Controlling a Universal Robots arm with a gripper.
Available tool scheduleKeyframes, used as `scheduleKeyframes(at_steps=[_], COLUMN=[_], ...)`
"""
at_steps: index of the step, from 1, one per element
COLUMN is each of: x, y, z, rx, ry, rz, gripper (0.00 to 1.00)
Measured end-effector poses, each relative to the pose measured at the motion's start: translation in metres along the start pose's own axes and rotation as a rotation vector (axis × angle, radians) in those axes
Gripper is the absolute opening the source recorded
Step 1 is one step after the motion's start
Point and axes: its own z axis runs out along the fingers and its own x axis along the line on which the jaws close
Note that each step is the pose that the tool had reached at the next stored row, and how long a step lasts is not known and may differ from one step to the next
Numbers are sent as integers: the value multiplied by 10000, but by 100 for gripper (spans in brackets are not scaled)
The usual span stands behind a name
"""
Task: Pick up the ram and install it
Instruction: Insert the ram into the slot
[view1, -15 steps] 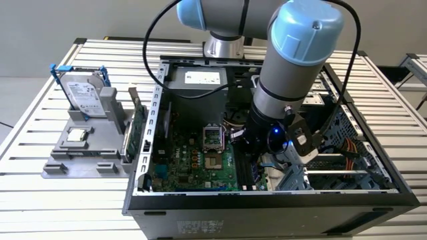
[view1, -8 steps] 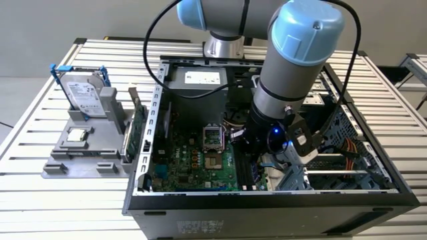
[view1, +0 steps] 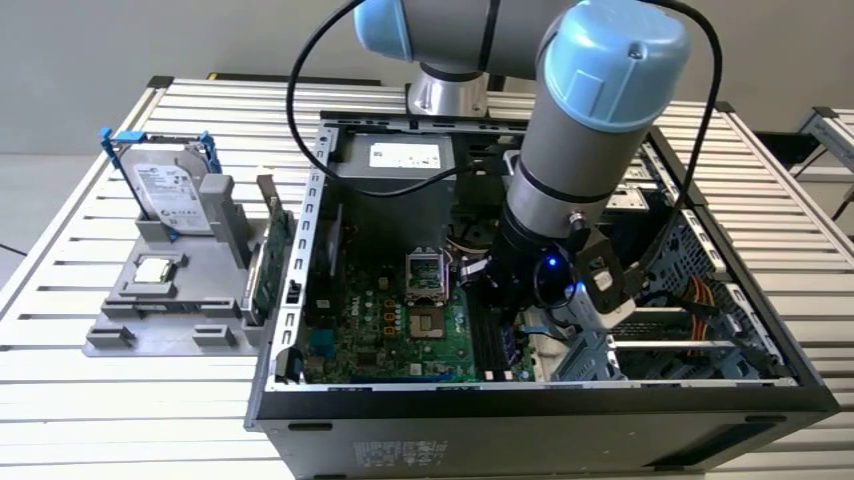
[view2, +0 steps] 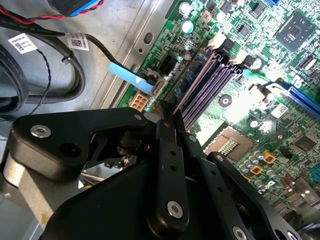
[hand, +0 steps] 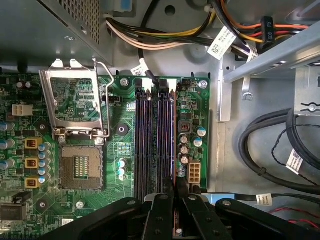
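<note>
**Asker:** Where was the ram at that moment, and what was your end effector doing?

**Arm:** My end effector (hand: 175, 202) was down inside the open computer case (view1: 747, 300). Its fingers were closed nearly together on the ram (hand: 174, 150). I held the ram near its middle, so in both wrist views it showed edge-on, as a thin line running out from between my fingertips.

**Asker:** Which way did it lie against where it had to go?

**Arm:** Its long axis ran parallel to the memory slots (hand: 152, 140) on the motherboard (hand: 125, 150). It reached out on both sides of my end effector along their length. It sat over the side of the bank farthest from the processor socket (hand: 80, 170), near the outermost slot. As I judged it, the strip already pointed the right way, so what mattered was its sideways match with one slot.

**Asker:** Was it seated?

**Arm:** I could not tell. Edge-on, the views did not show whether its lower edge was touching the slot or was just above it.
</note>
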Motion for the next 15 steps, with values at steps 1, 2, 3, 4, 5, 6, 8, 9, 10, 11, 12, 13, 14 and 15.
scheduleKeyframes(at_steps=[1, 2, 3, 4, 5, 6, 8, 9, 10, 11, 12, 13, 14, 15], x=[0, 0, -1, -1, -1, -1, -1, -3, -6, -8, -10, -12, -13, -13], y=[-1, -2, -3, -5, -6, -7, -8, -8, -8, -8, -9, -9, -9, -9], z=[-1, -5, -10, -16, -21, -23, -25, -25, -26, -26, -26, -25, -26, -26], rx=[-1, -3, -4, 0, 0, 1, 0, 1, 1, 1, 1, 0, 1, 0], ry=[7, 13, 23, 38, 55, 70, 91, 99, 105, 111, 117, 120, 121, 121], rz=[0, 0, 0, -1, 0, 0, 0, 2, 7, 25, 52, 88, 125, 159], gripper=[0, 0, 0, 0, 0, 0, 0, 0, 0, 0, 0, 0, 0, 0])
